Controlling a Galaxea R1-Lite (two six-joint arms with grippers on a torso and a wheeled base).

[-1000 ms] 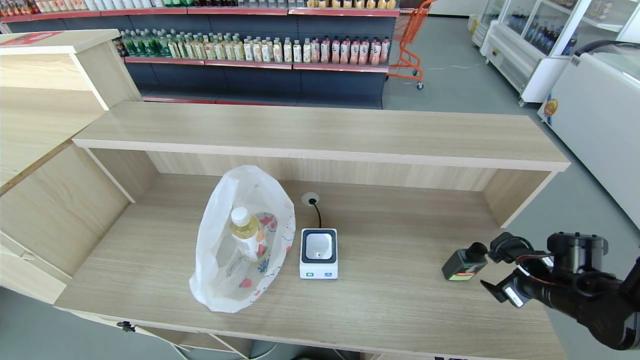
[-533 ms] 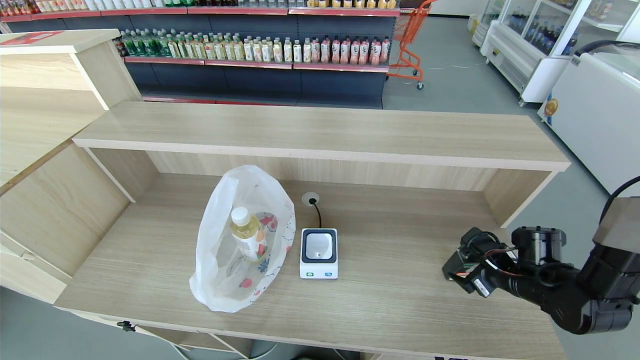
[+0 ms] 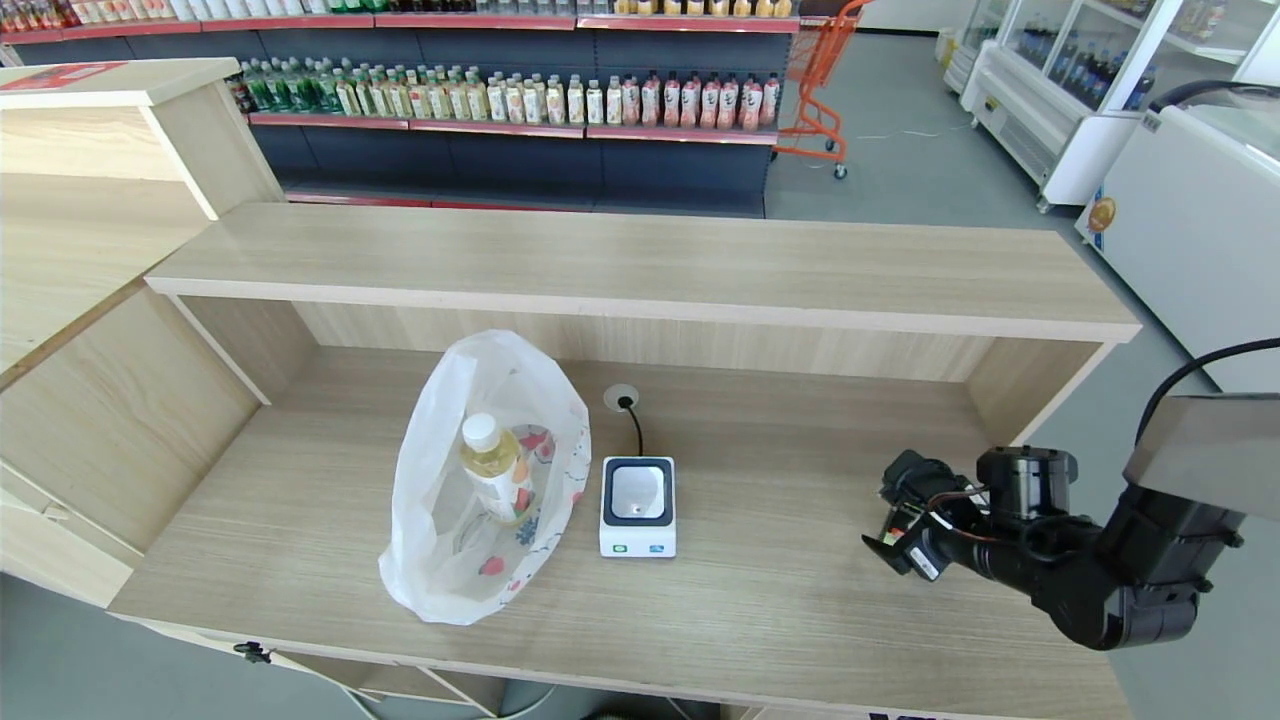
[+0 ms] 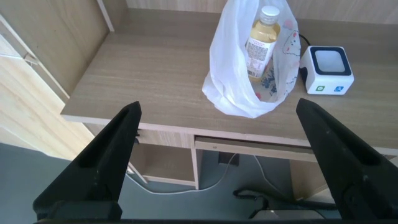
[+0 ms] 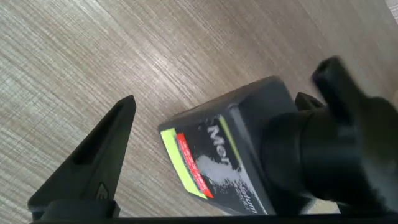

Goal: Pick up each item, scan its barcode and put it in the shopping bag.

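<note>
A dark grey bottle with a green and red label stands upright at the counter's right end. My right gripper is down over it and hides most of it in the head view. The gripper is open, with one finger clear of the bottle's side. The white shopping bag stands left of centre and holds an upright yellow drink bottle. Right beside the bag sits the white barcode scanner. My left gripper hangs open and empty off the counter's front edge, facing the bag and scanner.
The wooden counter has a raised shelf along the back and side walls at both ends. The scanner's cable runs into a hole behind it. Bare wood lies between the scanner and the right gripper.
My right arm has swung left and come down over the dark bottle, which now stands between its fingers. Bag, scanner and left gripper have not moved.
</note>
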